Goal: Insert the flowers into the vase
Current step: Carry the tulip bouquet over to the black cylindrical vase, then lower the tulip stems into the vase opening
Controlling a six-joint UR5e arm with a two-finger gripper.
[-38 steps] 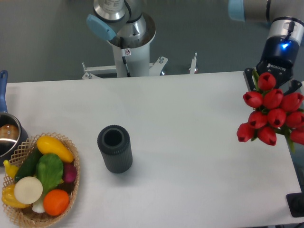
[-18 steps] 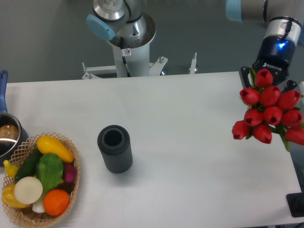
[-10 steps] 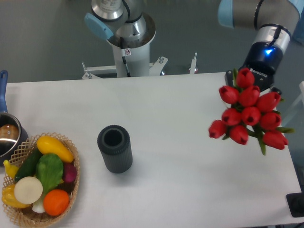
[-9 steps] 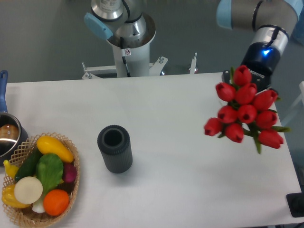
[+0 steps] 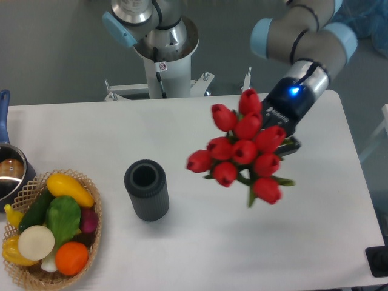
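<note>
While the flowers (image 5: 245, 148) hang right of centre, you have bare table (image 5: 200, 242) between them and the vase (image 5: 146, 190) at lower left. Basket (image 5: 91, 233) hugs the left edge. Gripper (image 5: 284, 137) sits behind the blooms; jaws hidden, probably pinching the stems.

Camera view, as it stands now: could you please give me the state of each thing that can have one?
Bunch of red tulip buds with green leaves: held in the air, right of the vase, not inserted.
Dark grey ribbed cylinder vase: upright on the table, mouth open and empty.
Gripper: carrying the flowers; jaws hidden behind the blooms.
Wicker basket: full of vegetables.
Metal pot: at the left edge, uncovered.
</note>
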